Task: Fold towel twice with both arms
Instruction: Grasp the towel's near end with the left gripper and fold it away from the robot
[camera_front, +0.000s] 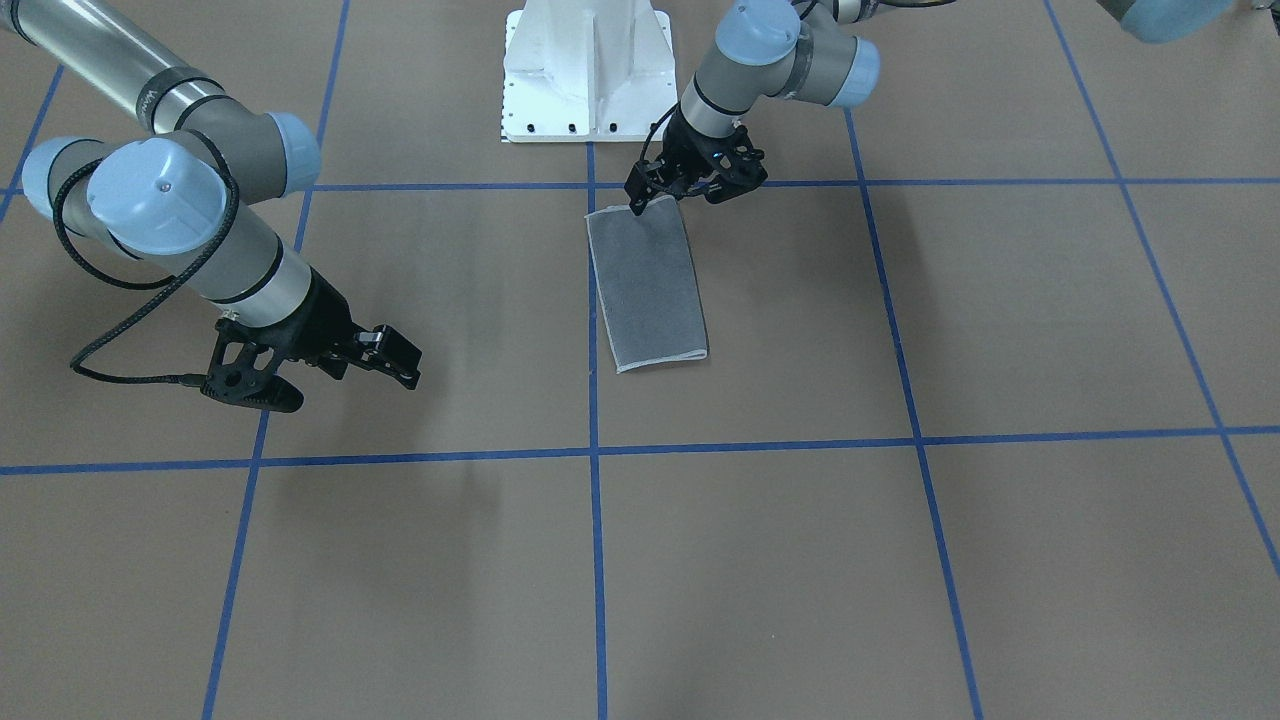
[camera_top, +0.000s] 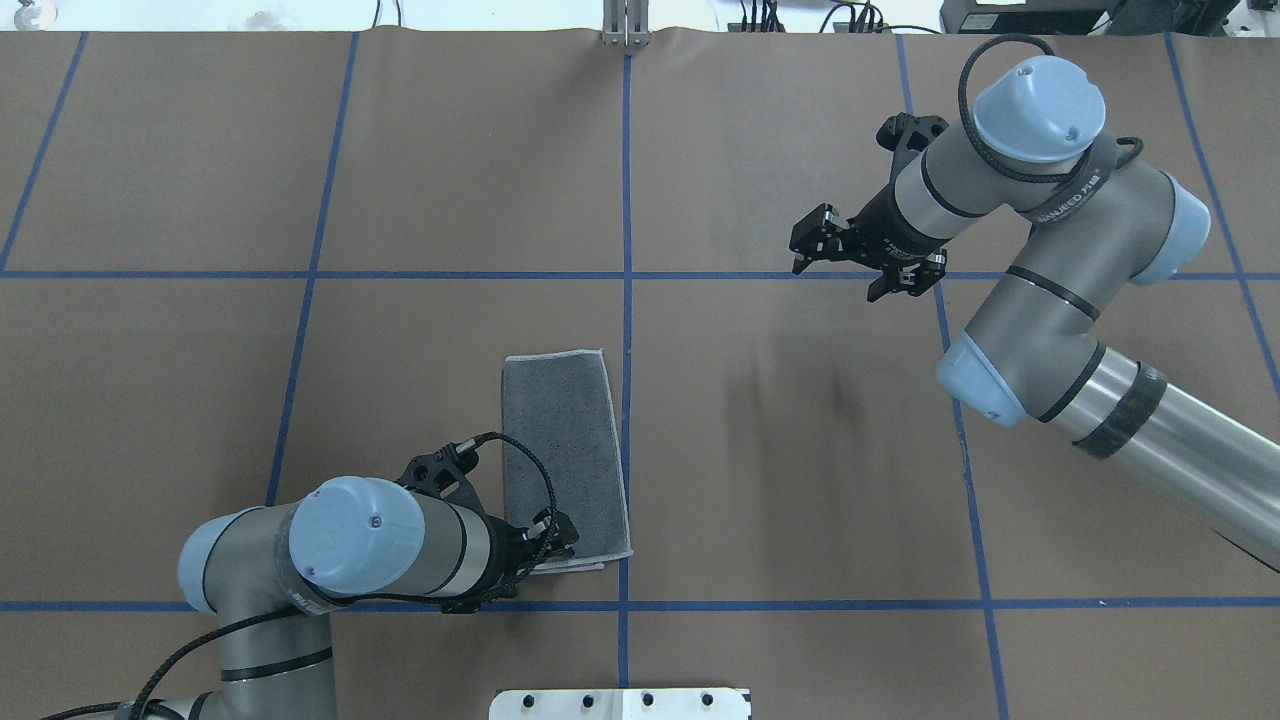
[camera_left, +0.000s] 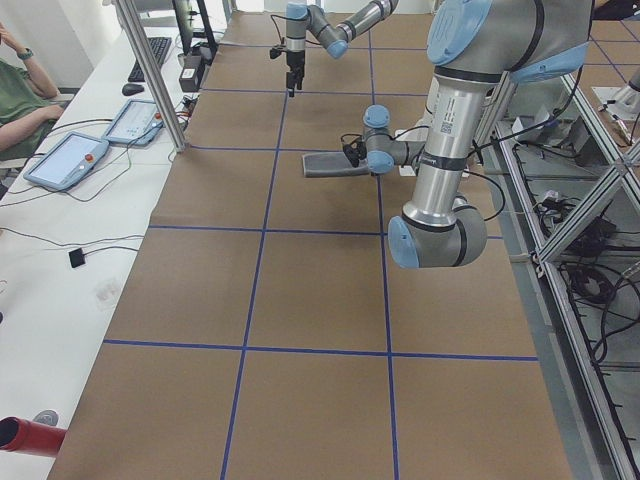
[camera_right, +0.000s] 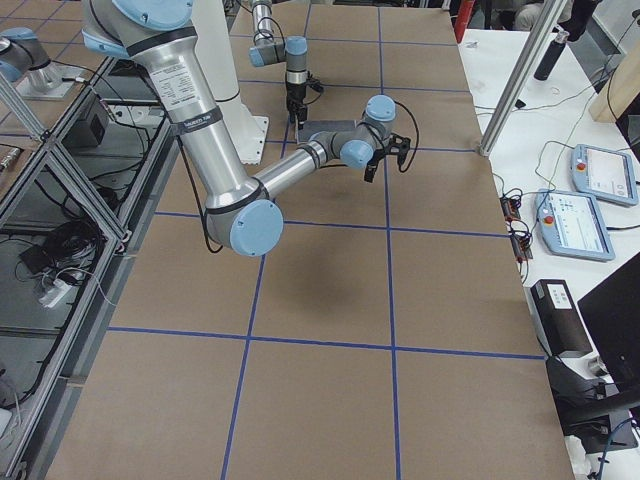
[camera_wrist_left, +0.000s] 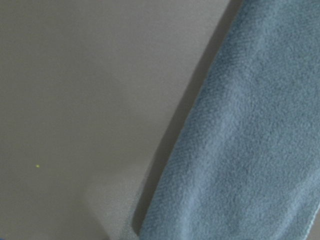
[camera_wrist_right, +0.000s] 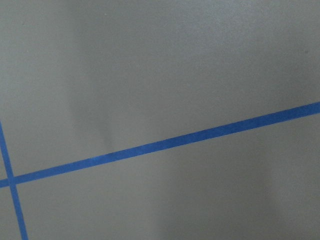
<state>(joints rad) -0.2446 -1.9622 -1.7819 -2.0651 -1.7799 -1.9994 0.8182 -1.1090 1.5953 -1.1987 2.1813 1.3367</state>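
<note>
Grey towel (camera_top: 565, 450) — narrow folded strip, flat

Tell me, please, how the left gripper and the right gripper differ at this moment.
The left gripper is down at the corner of the towel nearest the robot's base; the right gripper hangs above the table, well away from the towel. The right gripper's jaws stand wide open; the left gripper's are still open too, just starting to close. Both are black and two-fingered.
</note>
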